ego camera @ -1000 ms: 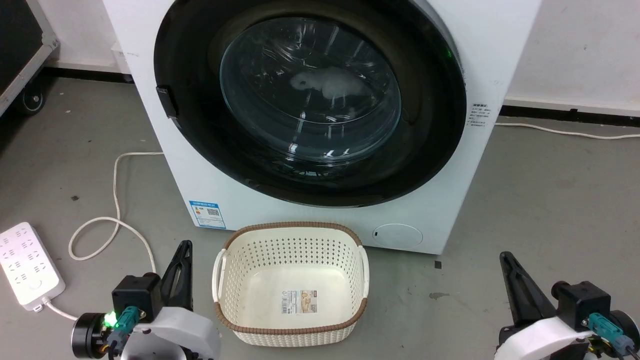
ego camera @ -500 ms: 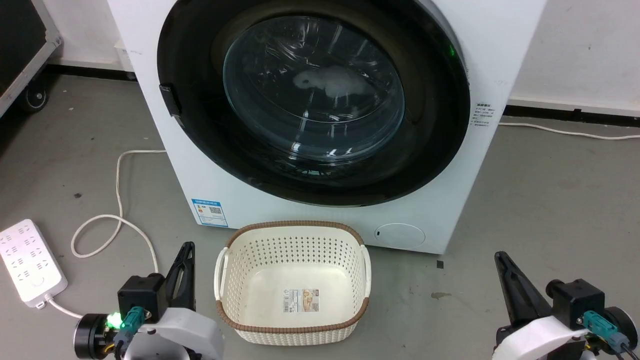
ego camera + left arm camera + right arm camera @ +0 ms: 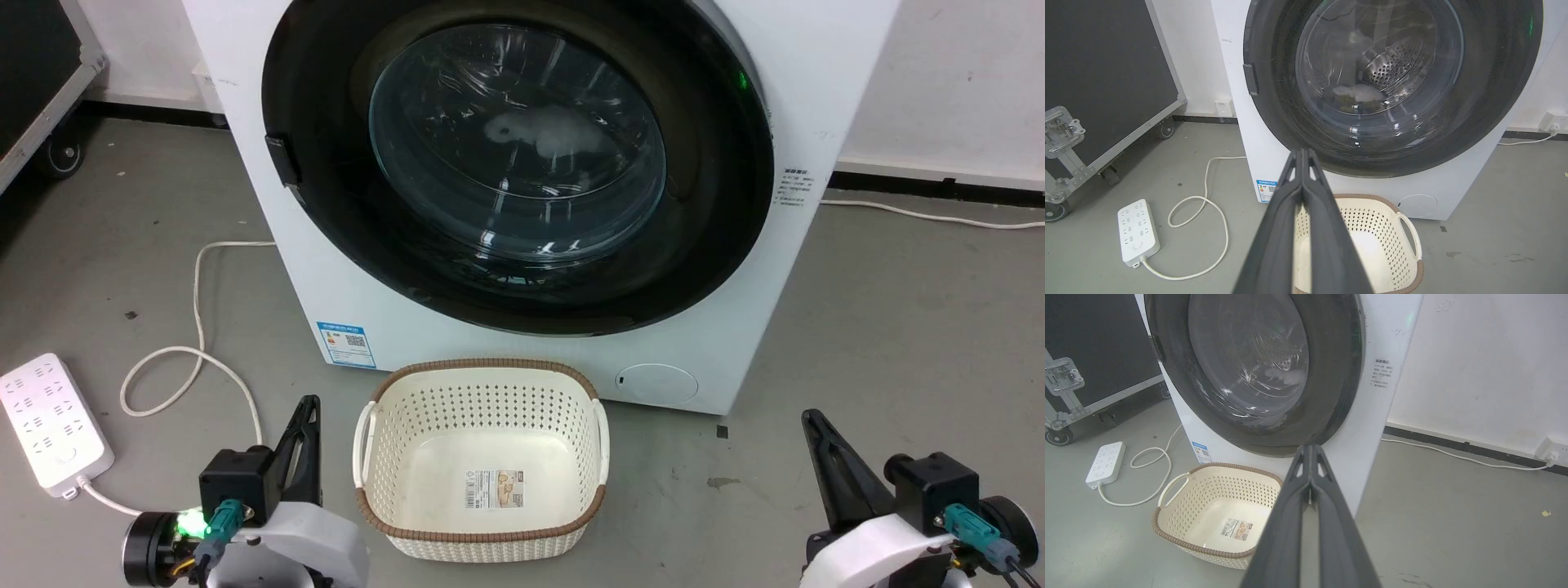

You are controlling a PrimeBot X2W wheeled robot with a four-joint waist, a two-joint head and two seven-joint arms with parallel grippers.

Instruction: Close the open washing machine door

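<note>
The white washing machine (image 3: 735, 327) stands straight ahead on the grey floor. Its round glossy black door (image 3: 326, 212) lies flat against the washer's front, with a clear glass bowl (image 3: 514, 139) at its centre and pale laundry behind the glass. The door (image 3: 1274, 122) and the steel drum show in the left wrist view, and the door (image 3: 1339, 375) in the right wrist view. My left gripper (image 3: 309, 402) is shut and empty at lower left, well short of the machine. My right gripper (image 3: 808, 415) is shut and empty at lower right. Both wrist views show the fingers pressed together (image 3: 1302, 152) (image 3: 1310, 447).
A cream perforated basket (image 3: 482, 365) sits on the floor right before the washer, between my grippers. A white power strip (image 3: 53, 425) and its looped cable (image 3: 196, 327) lie at the left. A black wheeled case (image 3: 1106, 81) stands further left. A wall socket (image 3: 1549, 451) is at the right.
The head camera has shifted a little, so the whole picture slid slightly right. The door, basket and both shut grippers keep their places relative to each other.
</note>
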